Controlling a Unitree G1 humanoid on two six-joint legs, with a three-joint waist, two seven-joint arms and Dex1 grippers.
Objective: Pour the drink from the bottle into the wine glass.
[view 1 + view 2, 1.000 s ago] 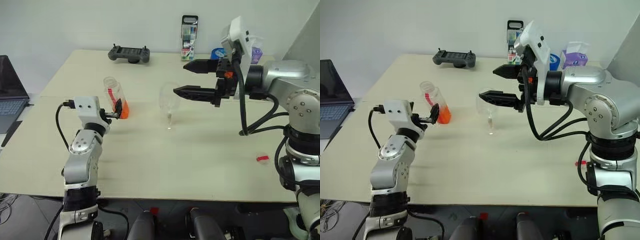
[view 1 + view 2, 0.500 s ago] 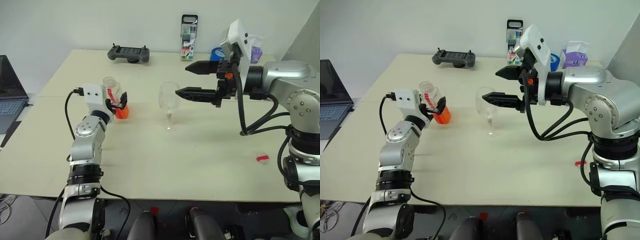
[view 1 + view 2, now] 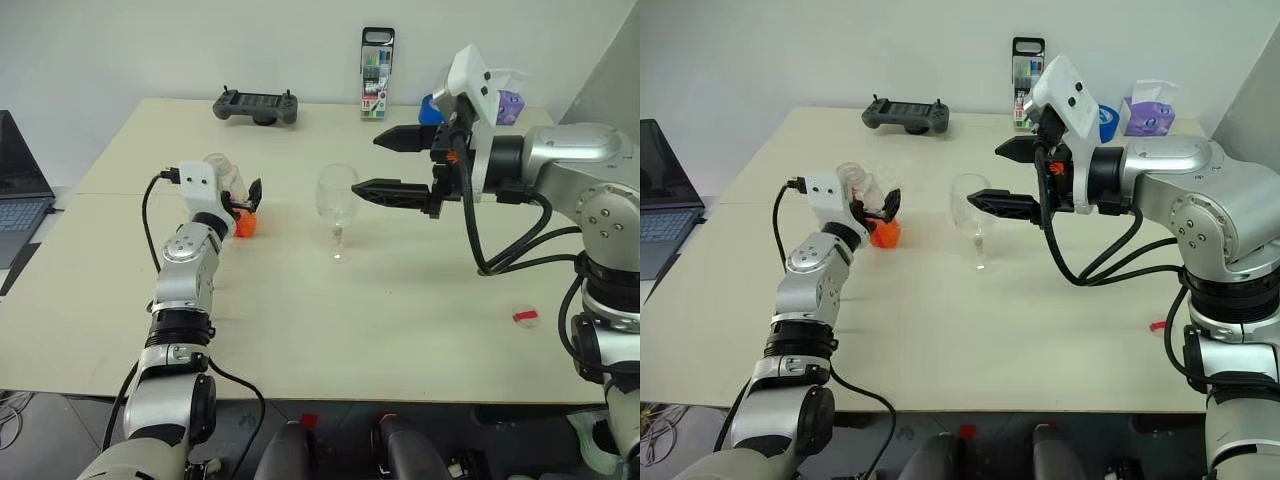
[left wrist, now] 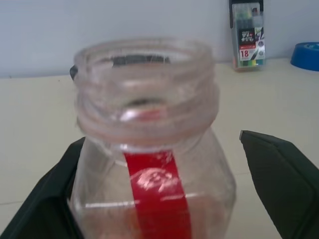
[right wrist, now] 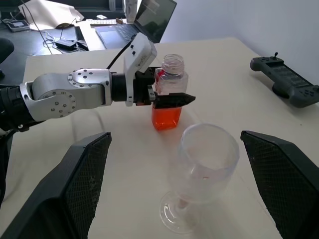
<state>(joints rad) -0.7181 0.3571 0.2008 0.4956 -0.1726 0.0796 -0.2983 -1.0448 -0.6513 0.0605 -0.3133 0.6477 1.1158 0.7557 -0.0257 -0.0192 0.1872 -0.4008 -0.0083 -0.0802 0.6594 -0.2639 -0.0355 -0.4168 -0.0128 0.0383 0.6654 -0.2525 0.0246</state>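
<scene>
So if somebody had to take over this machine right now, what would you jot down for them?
Left gripper: jaws around the bottle, one finger not yet against it.
Right gripper: open, held above the table beside the wine glass, holding nothing.
Bottle: upright on the table, uncapped, drink in its lower part.
Wine glass: upright, empty, to the bottle's right.
Done: cap off.
Left: grip, lift, pour into the glass.

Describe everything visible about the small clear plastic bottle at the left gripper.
The small clear plastic bottle stands upright on the beige table, uncapped, its threaded mouth open. A red strip runs down its front, and bright orange drink fills only its lower part. The left gripper has its black fingers on either side of the body; they do not grip it yet. The empty clear stemmed wine glass stands apart, on the side of the right arm.
</scene>
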